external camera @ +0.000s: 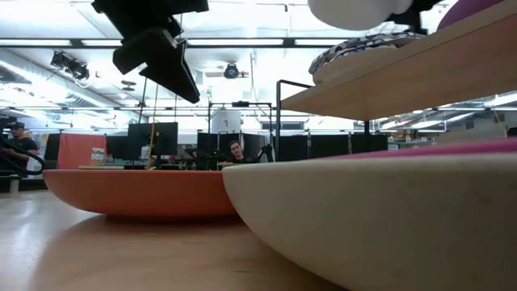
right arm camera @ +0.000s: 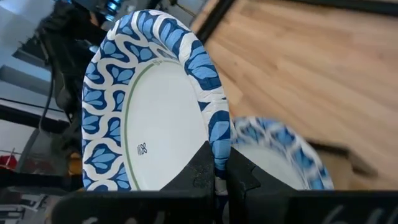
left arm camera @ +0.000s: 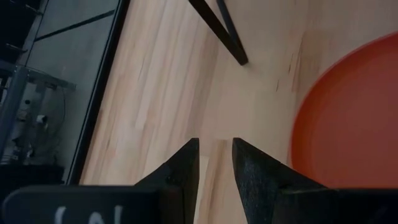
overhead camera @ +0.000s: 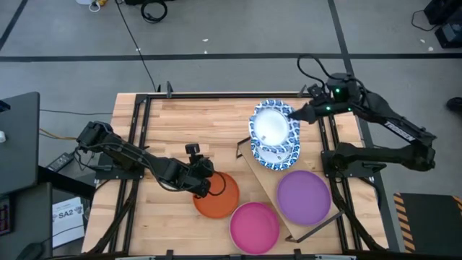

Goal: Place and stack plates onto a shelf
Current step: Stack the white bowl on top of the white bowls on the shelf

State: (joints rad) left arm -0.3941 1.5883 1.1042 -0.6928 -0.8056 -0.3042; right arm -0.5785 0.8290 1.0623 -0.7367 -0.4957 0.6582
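My right gripper [overhead camera: 297, 114] is shut on a blue-and-white plate [overhead camera: 272, 124] above the far end of the light-wood shelf [overhead camera: 268, 180]. Below it, more blue-and-white plates [overhead camera: 279, 153] lie stacked on the shelf. A purple plate [overhead camera: 304, 196] rests on the shelf's near end. On the tabletop lie an orange-red plate [overhead camera: 219, 196] and a pink plate [overhead camera: 254, 227]. My left gripper [left arm camera: 216, 149] hangs open over the bare table beside the orange-red plate's [left arm camera: 348, 118] left rim, nothing between its fingers. My right gripper pinches the held plate's patterned rim [right arm camera: 217, 146] between its two fingers, one on each face. The fingers come from the table's right side. The plate is lifted clear, above the plates stacked on the shelf [right arm camera: 283, 155].
A black shelf leg [left arm camera: 219, 31] stands on the table beyond my left gripper. Black frame rails [overhead camera: 137, 144] run along the table's left and right sides. The room beyond the table holds monitors and people [external camera: 234, 152].
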